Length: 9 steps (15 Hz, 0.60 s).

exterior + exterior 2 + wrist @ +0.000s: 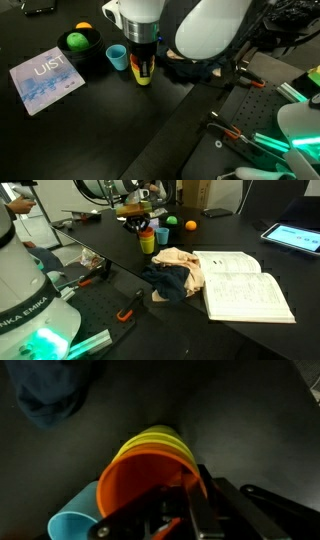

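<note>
Pincer pinches the orange cup inside the yellow cup, by the blue cup; seems mid-stacking; next needs a steady hold.

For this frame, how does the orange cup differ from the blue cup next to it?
The orange cup sits nested inside a yellow cup; the blue cup stands alone on the table. The hand is shut on the orange cup's rim, while the blue cup is untouched. Both are plain cups, mouths up, side by side.
</note>
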Motion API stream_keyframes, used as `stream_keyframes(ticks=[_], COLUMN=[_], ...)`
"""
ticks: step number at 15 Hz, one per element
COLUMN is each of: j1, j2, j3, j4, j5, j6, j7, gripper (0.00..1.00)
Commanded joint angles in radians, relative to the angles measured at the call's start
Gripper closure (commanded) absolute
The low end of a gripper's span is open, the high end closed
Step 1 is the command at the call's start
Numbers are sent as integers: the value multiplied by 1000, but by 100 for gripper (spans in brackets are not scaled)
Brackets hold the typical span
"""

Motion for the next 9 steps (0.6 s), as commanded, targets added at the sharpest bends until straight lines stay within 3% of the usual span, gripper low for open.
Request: stream_keyframes(ticks=[1, 6, 9], j1=[-61, -116, -122], j2=[12, 21, 25], j3=[97, 180, 189], j4=[4, 52, 79], j5=[101, 242, 281], j6=[-55, -170, -229], j7=[-64, -143, -172], gripper=[98, 98, 98])
